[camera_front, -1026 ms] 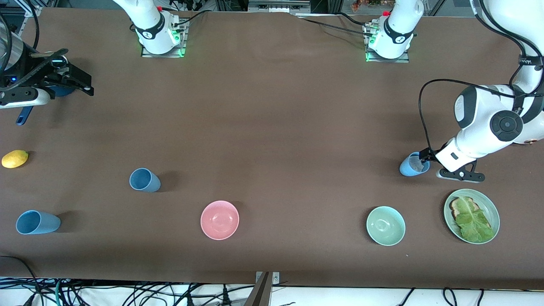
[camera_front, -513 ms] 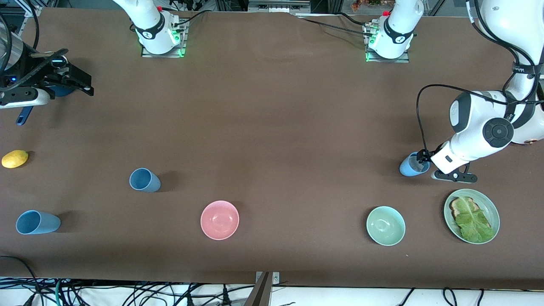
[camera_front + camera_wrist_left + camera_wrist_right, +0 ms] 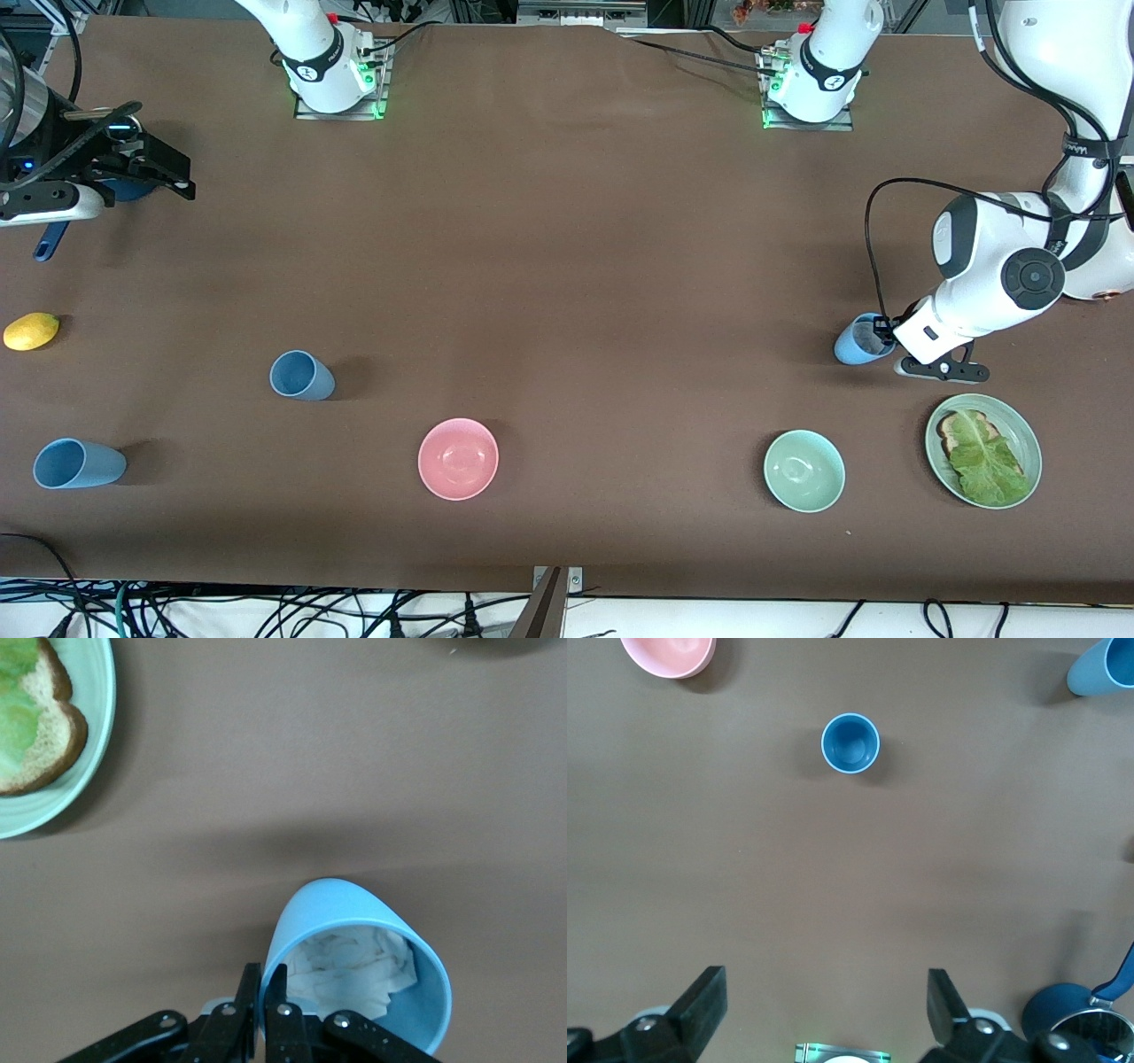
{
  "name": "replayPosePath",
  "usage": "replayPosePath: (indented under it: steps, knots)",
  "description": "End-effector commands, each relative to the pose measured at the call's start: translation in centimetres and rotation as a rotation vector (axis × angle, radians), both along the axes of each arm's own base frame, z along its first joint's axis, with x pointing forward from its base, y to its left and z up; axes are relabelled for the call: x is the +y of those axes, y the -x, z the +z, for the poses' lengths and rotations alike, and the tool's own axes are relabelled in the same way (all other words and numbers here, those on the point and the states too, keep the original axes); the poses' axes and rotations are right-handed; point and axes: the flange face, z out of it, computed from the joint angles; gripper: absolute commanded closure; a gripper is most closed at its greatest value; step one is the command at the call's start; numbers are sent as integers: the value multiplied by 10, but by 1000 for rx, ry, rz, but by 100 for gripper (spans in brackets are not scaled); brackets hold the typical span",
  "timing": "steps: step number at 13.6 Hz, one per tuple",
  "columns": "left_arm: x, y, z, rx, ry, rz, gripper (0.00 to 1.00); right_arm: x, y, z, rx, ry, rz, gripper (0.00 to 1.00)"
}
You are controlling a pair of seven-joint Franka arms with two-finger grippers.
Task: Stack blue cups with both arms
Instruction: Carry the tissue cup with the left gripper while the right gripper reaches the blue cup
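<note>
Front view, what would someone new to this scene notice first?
Likely the left gripper, pinched shut on the rim of a blue cup with crumpled paper inside, toward the left arm's end of the table beside a green plate of toast and lettuce. Next, the pink bowl and mint bowl nearest the camera. The right gripper waits open above the saucepan.

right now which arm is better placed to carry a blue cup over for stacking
Left. Its pincer is already shut on the rim of a blue cup, while the right pincer waits open over the saucepan.
</note>
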Motion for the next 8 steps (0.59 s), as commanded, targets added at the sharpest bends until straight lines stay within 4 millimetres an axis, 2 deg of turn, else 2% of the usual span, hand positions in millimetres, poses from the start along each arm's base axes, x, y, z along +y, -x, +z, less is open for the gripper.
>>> replayPosePath:
  steps: [1, 2, 3, 5, 7, 8]
  knots:
    - [-3, -1, 2, 0, 4, 4, 100, 0, 2, 2, -7, -10, -5, 0]
    - [-3, -2, 7, -6, 4, 3, 100, 0, 2, 2, -7, -10, -5, 0]
    - [-8, -6, 21, -17, 5, -7, 100, -1, 2, 2, -7, -10, -7, 0]
    - [-33, -13, 52, 0, 12, -40, 100, 0, 2, 0, -3, -10, -5, 0]
    - [-74, -23, 84, 10, 24, -37, 100, 0, 1, -3, -1, -10, -5, 0]
    - [-106, -23, 91, 15, 35, -30, 100, 0, 0, -3, -3, -10, -7, 0]
